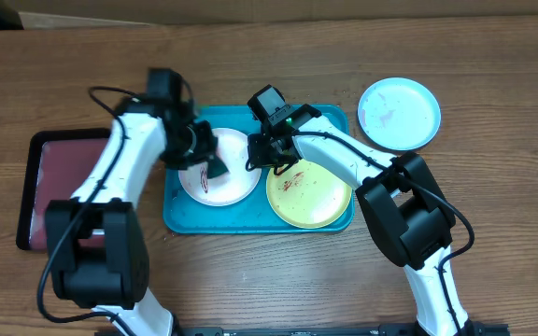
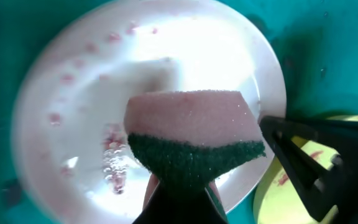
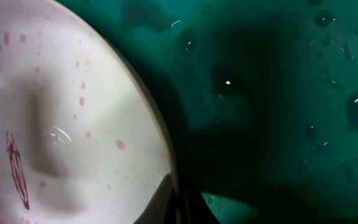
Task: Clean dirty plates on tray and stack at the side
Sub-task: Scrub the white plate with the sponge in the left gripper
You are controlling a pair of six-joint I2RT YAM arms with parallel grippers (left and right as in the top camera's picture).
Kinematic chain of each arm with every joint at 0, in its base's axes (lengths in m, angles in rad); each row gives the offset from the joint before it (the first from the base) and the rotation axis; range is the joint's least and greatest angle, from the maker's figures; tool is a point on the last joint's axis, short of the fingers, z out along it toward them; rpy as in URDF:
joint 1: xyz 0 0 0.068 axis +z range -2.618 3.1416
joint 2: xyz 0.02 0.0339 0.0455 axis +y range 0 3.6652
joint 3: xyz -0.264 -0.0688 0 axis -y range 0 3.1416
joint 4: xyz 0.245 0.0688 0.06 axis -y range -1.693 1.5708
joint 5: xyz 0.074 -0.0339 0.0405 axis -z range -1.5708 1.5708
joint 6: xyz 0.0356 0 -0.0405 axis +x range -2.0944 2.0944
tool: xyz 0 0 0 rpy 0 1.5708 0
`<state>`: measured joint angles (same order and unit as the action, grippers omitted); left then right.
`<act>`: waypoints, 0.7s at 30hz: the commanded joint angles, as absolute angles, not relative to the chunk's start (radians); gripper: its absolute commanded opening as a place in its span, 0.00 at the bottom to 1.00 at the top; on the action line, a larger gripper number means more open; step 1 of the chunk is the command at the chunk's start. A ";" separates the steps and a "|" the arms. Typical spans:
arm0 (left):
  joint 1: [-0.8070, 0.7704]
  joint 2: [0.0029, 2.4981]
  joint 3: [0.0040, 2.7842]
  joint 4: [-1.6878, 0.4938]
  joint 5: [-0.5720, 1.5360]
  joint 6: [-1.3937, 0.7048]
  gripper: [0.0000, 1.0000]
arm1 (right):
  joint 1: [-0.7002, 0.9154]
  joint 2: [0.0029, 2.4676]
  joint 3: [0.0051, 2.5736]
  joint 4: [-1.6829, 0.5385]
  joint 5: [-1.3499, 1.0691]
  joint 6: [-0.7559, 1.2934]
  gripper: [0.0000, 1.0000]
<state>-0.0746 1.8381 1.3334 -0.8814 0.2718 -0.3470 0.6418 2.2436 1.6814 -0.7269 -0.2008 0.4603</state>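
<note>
- A small dark maroon black-rimmed rectangular tray [image 1: 63,182] lies on the wooden table [image 1: 278,280] at the far left, just beside the big tray.
- The large turquoise-blue rectangular plastic tray [image 1: 180,213] sits in the middle of the table. Its floor is wet with droplets in the right wrist view [image 3: 278,93].
- The left gripper [image 1: 211,166] reaches over the tray's left half, its fingers pressed onto a pink sponge with a dark green scouring layer [image 2: 194,134]. The green side faces the fingers.
- The sponge hangs over the small round white plastic plate [image 1: 236,182]; I cannot tell whether it touches the plate.
- That plate lies in the left half of the turquoise tray and carries pink spots and a reddish-brown smear [image 3: 17,168].
- The right gripper [image 1: 261,154] comes in from the right and pinches the white plate's right rim, with one finger above the rim and one below [image 3: 191,208].
- The small round yellow-green plastic plate [image 1: 311,196] lies in the tray's right half, just beside the white one, with reddish smears near its upper left.
- The small round light blue plastic plate [image 1: 400,114] rests on the bare table outside the tray, beyond its upper right corner, with faint pink marks on it.
</note>
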 commanded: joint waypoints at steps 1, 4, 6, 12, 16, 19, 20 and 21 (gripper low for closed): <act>-0.113 1.844 1.267 -0.814 0.261 -0.455 0.04 | 0.636 2.246 1.698 -0.728 -0.176 0.468 0.04; -0.125 1.844 1.204 -0.720 0.258 -0.475 0.04 | 0.636 2.246 1.698 -0.727 -0.176 0.468 0.04; -0.125 1.844 1.159 -0.660 0.251 -0.475 0.04 | 0.636 2.246 1.698 -0.727 -0.176 0.468 0.04; -0.123 1.844 1.054 -0.595 0.022 -0.471 0.04 | 0.636 2.246 1.698 -0.732 -0.176 0.468 0.04; -0.118 1.844 1.060 -0.685 -0.176 -0.472 0.04 | 0.636 2.246 1.698 -0.736 -0.176 0.468 0.04; -0.104 1.844 1.084 -0.754 -0.264 -0.473 0.04 | 0.635 2.246 1.698 -0.736 -0.176 0.467 0.04; -0.098 1.844 1.098 -0.773 -0.282 -0.473 0.04 | 0.635 2.246 1.698 -0.737 -0.176 0.467 0.04; -0.091 1.843 1.121 -0.802 -0.302 -0.477 0.04 | 0.635 2.246 1.698 -0.737 -0.176 0.467 0.04</act>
<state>-0.1265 1.8194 1.1114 -0.7372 -0.0620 -0.4667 0.6430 2.2436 1.6814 -0.7338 -0.2024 0.4641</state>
